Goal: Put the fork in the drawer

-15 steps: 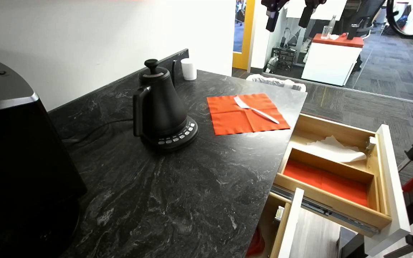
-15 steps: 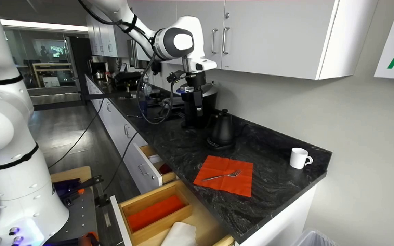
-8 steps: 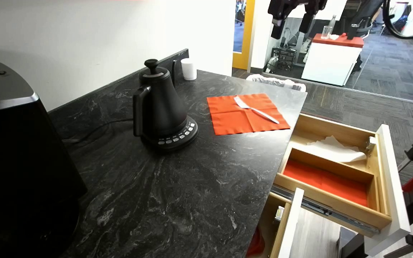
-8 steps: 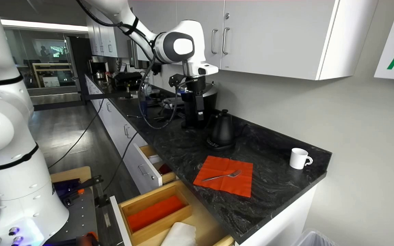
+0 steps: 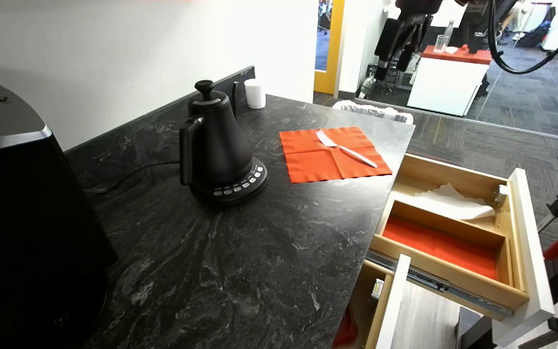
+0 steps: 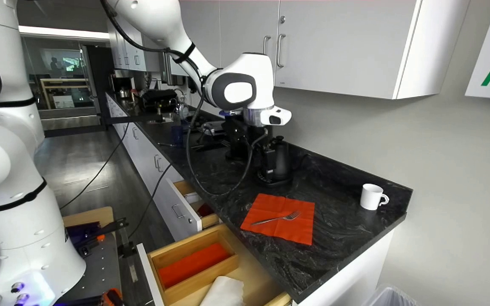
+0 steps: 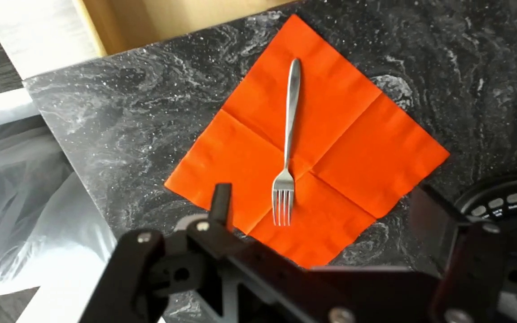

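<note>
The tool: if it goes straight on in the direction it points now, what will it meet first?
Probably the orange napkin, at or near the fork lying on it; the wrist view shows both ahead of the open tool. Depth is unclear, so the exact contact point is uncertain.

The black, two-fingered gripper (image 7: 323, 199) has its dark, narrow fingers (image 7: 221, 204) wide apart, tips pointing downward. Above these fingers is the white-and-grey, rounded wrist (image 6: 249, 85), and from it the smooth white arm (image 6: 160, 27) slopes upward.
</note>
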Robot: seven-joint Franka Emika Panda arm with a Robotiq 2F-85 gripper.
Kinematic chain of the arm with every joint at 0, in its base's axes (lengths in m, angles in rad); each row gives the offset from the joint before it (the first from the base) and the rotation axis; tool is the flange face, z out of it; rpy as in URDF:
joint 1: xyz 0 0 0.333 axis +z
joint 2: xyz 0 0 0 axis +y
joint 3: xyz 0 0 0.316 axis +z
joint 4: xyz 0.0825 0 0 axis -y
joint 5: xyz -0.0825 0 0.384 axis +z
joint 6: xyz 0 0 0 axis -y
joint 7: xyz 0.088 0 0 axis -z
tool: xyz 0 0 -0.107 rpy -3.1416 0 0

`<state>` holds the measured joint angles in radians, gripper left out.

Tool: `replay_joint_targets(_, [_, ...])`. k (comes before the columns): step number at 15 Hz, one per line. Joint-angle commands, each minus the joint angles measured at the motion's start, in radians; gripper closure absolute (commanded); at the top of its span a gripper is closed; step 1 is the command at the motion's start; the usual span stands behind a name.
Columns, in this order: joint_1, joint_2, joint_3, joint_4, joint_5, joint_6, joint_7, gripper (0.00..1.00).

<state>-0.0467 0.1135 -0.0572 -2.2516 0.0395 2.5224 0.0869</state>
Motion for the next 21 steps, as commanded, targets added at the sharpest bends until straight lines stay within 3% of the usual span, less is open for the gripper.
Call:
replay_joint_targets(1, [-0.022, 0.098, 0.007, 0.064, 0.053, 0.04, -0.123, 0.0])
replay_joint_targets(9, [-0.035, 0.337, 0.032, 0.353, 0.062, 0.009, -0.159, 0.0])
replay_joint_targets(16, [-0.032, 0.284, 0.059, 0.164, 0.064, 0.046, -0.195, 0.0])
replay_joint_targets(21, [-0.039, 0.185, 0.072, -0.102, 0.072, 0.121, -0.216, 0.0])
